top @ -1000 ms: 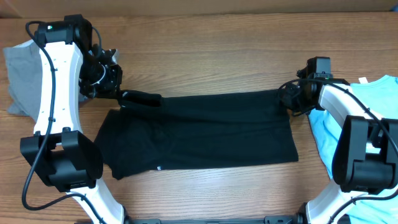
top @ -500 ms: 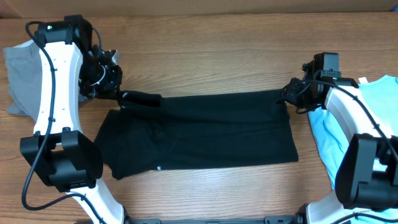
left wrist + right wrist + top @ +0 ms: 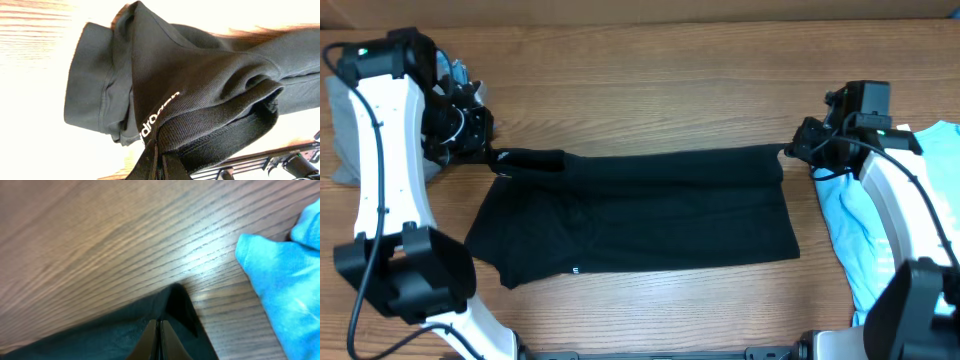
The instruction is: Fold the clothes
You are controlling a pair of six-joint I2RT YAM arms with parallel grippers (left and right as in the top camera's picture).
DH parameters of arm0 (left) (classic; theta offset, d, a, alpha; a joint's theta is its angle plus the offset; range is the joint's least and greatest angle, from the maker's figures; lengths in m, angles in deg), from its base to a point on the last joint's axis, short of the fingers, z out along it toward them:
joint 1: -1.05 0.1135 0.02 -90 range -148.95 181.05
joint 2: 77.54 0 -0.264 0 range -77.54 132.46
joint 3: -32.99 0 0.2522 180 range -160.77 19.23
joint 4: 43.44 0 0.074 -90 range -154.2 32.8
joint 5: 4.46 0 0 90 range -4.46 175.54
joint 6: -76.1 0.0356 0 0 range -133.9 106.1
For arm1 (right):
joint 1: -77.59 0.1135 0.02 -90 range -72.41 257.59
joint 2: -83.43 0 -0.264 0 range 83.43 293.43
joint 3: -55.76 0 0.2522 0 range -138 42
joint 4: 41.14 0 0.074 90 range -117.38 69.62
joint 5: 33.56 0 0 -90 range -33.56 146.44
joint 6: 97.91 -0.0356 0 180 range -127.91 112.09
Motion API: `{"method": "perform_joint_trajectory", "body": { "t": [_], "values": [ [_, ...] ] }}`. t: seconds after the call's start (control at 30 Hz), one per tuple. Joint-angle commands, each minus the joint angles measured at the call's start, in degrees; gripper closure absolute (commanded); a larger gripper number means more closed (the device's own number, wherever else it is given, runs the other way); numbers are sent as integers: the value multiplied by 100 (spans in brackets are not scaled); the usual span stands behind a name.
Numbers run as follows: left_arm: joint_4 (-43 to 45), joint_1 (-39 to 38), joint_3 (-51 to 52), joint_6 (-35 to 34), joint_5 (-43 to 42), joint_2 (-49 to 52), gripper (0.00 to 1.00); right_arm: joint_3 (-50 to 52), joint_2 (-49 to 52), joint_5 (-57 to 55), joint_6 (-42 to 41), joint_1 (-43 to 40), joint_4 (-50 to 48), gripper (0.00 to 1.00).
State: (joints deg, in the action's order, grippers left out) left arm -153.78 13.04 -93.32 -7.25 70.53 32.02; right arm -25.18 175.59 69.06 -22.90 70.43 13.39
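- Wooden table [image 3: 650,90] carried at least four cloth items: one black T-shirt [image 3: 640,215], one grey garment [image 3: 342,120] with a blue item on it, and one light-blue tee [image 3: 850,230].
- The black T-shirt lay spread across the middle of the table, stretched sideways between the two arms, with a tiny white label [image 3: 576,270] near its front edge.
- The grey garment sat bunched at the far left edge, partly behind the left arm; the light-blue tee lay at the far right edge, partly under the right arm.
- Two grippers were in view. The left gripper [image 3: 492,157] was pressed together, pinching the T-shirt's upper left corner; the right gripper [image 3: 790,152] was likewise closed, pinching the upper right corner.
- Only the left wrist view showed the pinched cloth as a ribbed band beside white lettering [image 3: 159,112], lifted off the table in loose folds.
- Only the right wrist view showed the black corner ending in a point just beyond the closed fingertips [image 3: 152,332], apart from the blue tee.
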Motion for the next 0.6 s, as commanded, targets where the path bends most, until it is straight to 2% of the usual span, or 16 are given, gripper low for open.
{"method": "perform_joint_trajectory", "body": {
  "t": [0.0,0.57],
  "values": [
    [-26,-2,-61,170,-133,-352,96,-116,-275,-59,0,-42,111,96],
    [-26,-37,42,168,-92,-363,95,-118,-367,-61,190,-61,999,96]
  ]
}}
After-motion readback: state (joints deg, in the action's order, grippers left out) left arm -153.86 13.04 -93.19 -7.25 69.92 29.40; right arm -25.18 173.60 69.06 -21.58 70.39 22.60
